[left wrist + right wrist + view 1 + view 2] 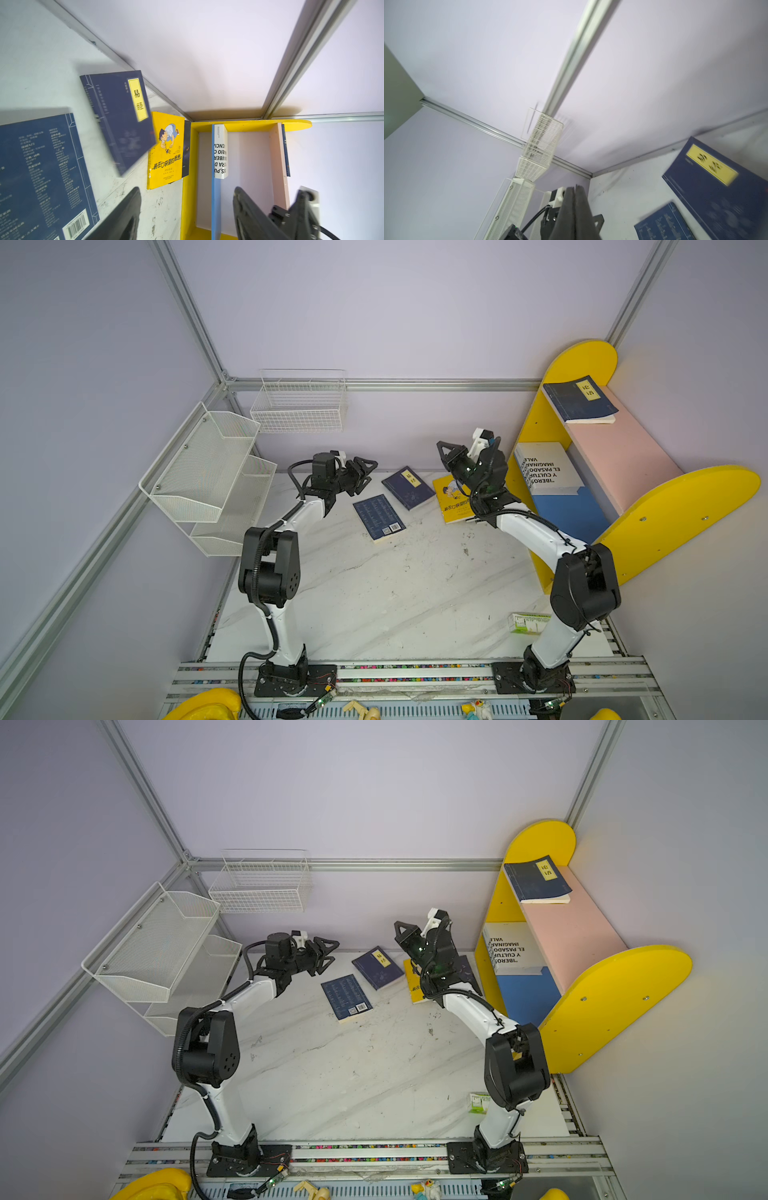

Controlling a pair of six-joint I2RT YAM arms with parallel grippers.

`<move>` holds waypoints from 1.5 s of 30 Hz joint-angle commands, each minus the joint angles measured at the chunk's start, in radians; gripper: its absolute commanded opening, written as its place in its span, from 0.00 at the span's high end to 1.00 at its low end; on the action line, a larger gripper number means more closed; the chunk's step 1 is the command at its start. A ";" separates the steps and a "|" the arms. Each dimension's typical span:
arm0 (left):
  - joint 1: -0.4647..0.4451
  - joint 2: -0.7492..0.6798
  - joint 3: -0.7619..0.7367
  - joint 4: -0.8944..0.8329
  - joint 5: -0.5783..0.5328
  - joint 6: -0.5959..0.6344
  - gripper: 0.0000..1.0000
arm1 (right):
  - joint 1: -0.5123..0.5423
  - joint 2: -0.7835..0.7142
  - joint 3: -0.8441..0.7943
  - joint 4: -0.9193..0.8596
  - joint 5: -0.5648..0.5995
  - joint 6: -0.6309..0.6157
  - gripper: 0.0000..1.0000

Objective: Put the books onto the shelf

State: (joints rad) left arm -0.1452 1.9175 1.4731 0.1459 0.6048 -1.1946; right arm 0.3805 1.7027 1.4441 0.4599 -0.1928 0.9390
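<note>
Three books lie flat at the back of the table: a navy one showing its barcode, a navy one with a yellow label and a yellow cartoon one resting on a dark book. The shelf stands at the right. It holds a navy labelled book on its pink board and a large white book on its blue board. My left gripper hangs open and empty, left of the table's books. My right gripper is shut on nothing, raised above the yellow book.
A white mesh tiered rack and a white wire basket hang on the left and back walls. A small green-and-white box lies at the front right beside the right arm's lower link.
</note>
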 commanded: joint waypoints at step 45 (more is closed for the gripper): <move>-0.241 0.575 0.666 -0.641 -0.404 0.228 0.00 | -0.010 0.820 0.515 -0.532 -0.113 -0.602 0.32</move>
State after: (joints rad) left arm -0.3748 2.4489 1.9896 -0.2558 0.2874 -1.0435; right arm 0.3744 2.5183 1.9903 0.0063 -0.2340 0.3519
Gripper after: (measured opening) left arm 0.995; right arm 0.683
